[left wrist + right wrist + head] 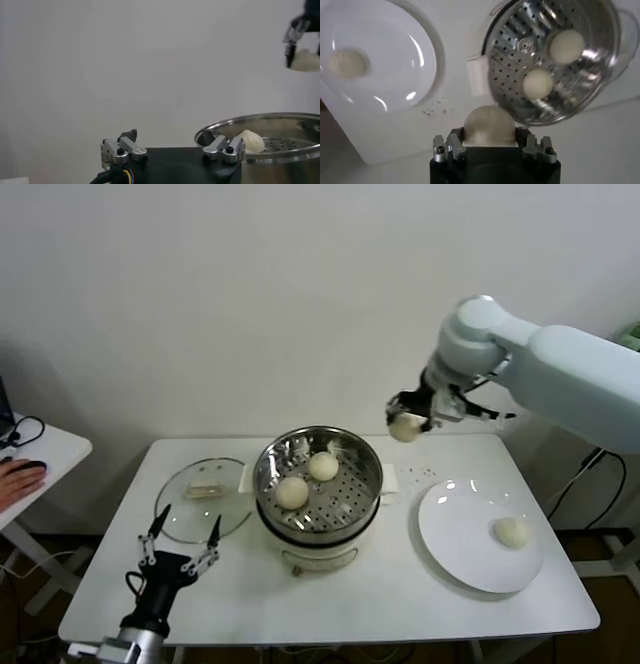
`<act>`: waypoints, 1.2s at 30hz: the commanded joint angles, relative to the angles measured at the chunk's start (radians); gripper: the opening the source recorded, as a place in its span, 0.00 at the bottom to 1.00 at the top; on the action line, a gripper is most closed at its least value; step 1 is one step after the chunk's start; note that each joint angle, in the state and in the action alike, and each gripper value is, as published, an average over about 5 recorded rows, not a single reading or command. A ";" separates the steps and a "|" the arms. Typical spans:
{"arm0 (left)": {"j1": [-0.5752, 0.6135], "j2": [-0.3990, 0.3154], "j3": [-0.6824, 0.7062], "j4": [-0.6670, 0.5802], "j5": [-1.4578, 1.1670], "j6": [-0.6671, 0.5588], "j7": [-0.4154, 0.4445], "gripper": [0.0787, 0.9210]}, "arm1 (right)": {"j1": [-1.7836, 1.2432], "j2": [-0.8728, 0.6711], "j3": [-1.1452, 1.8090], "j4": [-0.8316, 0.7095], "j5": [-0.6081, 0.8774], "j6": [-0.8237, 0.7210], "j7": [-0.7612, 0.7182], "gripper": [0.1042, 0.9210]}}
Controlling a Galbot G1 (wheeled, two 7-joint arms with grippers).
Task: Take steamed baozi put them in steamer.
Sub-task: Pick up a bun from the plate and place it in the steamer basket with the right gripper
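The steamer (368, 484) stands at the table's middle with two baozi on its perforated tray (293, 492) (323, 466). My right gripper (408, 424) is shut on a third baozi (405, 428) and holds it high in the air, to the right of and behind the steamer. In the right wrist view this baozi (488, 126) sits between the jaws, with the steamer (600, 85) and its two buns below. A fourth baozi (511, 531) lies on the white plate (455, 534). My left gripper (180, 536) is open, well above the table at the front left.
A flat glass lid (185, 514) lies left of the steamer, just behind the left gripper. The white plate sits at the table's right. A side desk with a person's hand (20, 477) on it is at the far left.
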 commanded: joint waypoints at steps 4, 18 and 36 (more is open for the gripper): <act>0.020 0.015 -0.003 0.002 0.006 -0.006 0.000 0.88 | -0.218 0.324 -0.057 0.033 -0.194 0.113 0.024 0.69; 0.025 0.053 0.018 0.009 0.004 0.013 -0.001 0.88 | -0.250 0.364 -0.084 -0.058 -0.190 0.164 0.031 0.69; 0.015 0.087 0.036 0.005 -0.001 0.032 -0.009 0.88 | -0.228 0.369 -0.129 -0.142 -0.176 0.253 0.035 0.69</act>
